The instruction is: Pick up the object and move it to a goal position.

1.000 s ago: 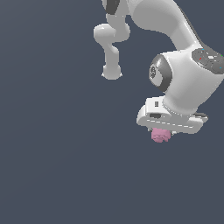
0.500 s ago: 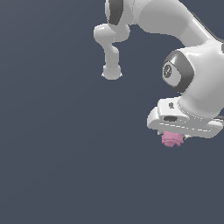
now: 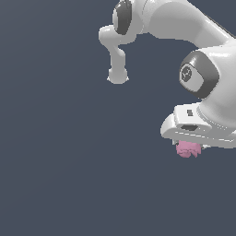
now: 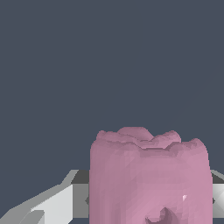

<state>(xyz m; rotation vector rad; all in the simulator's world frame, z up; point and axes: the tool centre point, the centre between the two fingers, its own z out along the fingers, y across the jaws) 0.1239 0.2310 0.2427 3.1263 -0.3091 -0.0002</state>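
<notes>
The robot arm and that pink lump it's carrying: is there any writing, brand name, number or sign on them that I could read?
None: no legible text in either view.
The arm is plain white; the dark round cap bears a faint mark, too small to read.
The small dark patches on the hand above the jaws are unreadable.
The pink object carries no lettering.

The object [image 3: 188,149] looks matt pink and lumpy, with ridged, bumpy faces in the wrist view. The gripper [image 3: 196,138] housing and arm [image 3: 184,20] show smooth, slightly glossy white plastic, with dark joint caps.
</notes>
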